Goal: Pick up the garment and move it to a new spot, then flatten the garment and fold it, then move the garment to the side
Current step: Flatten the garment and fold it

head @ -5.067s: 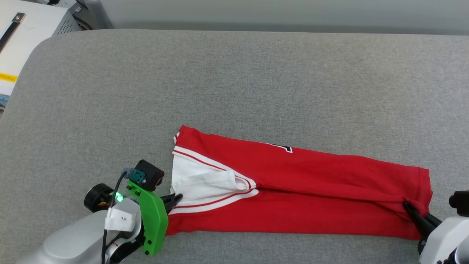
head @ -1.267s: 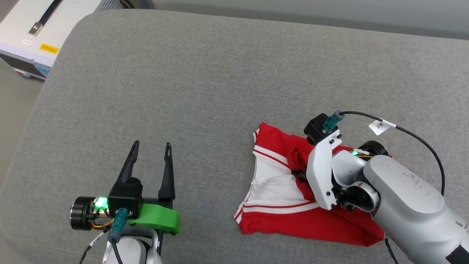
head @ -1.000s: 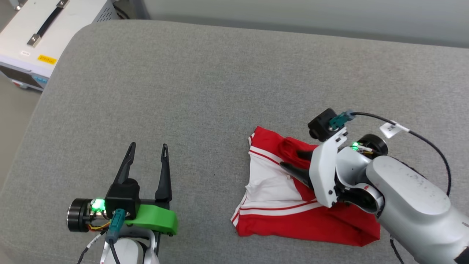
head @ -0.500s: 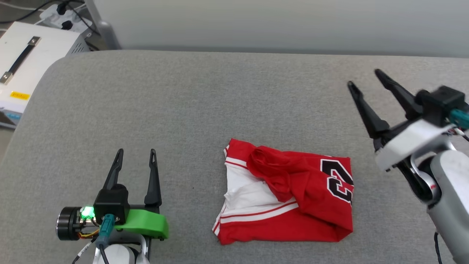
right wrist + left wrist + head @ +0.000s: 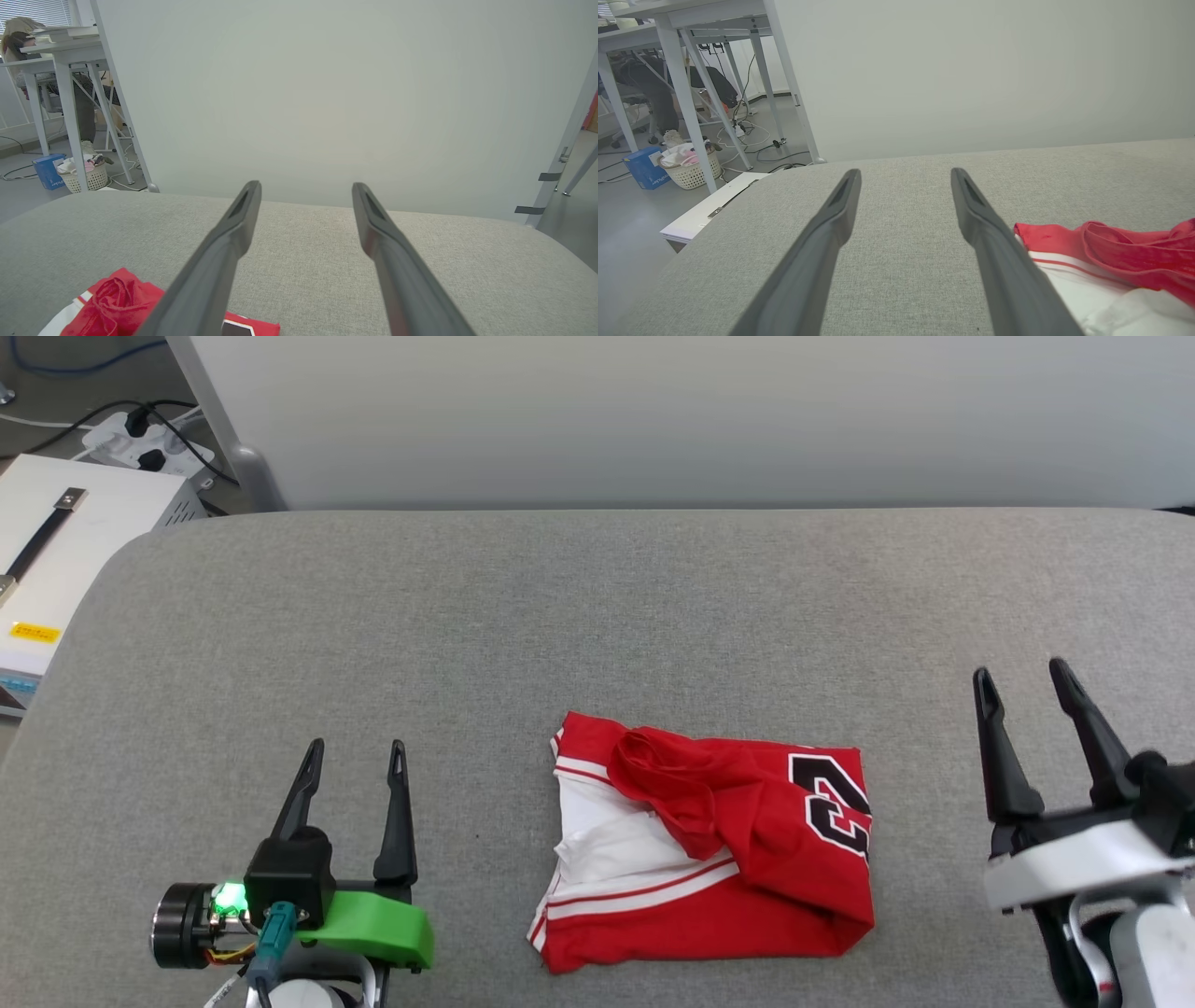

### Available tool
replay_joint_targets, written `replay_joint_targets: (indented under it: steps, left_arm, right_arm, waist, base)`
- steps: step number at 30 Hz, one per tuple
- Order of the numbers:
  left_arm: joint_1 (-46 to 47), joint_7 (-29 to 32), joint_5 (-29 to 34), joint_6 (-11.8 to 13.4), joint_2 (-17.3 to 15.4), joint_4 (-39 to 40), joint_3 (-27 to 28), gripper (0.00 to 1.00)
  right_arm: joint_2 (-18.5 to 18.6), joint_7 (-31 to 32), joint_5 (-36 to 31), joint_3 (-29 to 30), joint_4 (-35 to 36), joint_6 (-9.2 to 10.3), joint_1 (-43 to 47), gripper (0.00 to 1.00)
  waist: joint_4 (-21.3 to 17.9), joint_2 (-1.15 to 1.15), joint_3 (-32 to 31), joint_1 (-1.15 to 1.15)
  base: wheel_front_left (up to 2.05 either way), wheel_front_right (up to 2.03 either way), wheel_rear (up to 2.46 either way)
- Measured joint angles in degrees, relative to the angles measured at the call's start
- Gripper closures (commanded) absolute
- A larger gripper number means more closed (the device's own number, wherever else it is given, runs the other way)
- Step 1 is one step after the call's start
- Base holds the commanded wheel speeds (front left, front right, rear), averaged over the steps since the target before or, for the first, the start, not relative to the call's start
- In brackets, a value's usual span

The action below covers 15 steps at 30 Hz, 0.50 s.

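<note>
**Jersey [image 5: 709, 845] folded, shift aside not yet done**

It lies in a rumpled fold near the middle of the grey padded surface [image 5: 597, 616]. The left gripper [image 5: 358, 747] and right gripper [image 5: 1019, 670] flank it, well apart, both spread wide and empty.

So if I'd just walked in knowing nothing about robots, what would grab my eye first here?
The bright red jersey, folded into a rumpled bundle with white striped trim and a black number showing, lies near the front middle of the grey padded table. On either side, clear of the cloth, are the left gripper and the right gripper, each with two long dark fingers spread open, holding nothing.
</note>
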State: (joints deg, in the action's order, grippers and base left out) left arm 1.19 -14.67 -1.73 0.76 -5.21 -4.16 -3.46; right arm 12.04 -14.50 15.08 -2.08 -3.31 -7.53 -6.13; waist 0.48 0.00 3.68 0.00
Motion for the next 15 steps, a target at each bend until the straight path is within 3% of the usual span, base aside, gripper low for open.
replay_joint_targets:
  steps: [8,15]
  left_arm:
    - [-0.3,0.0,-0.2,-0.9,0.1,0.5,-0.2,0.0]
    - [-1.1,0.0,-0.2,-1.1,0.1,0.4,-0.3,0.0]
  right_arm:
    - [-5.2,-0.2,-2.9,3.5,4.0,0.0,8.4,0.0]
    - [-6.3,-0.2,-4.9,5.2,5.5,0.0,11.7,0.0]
  waist:
    - [1.0,0.0,-1.0,0.0]
    - [1.6,0.0,-1.5,0.0]
  base:
    - [0.0,0.0,0.0]
    - [0.0,0.0,0.0]
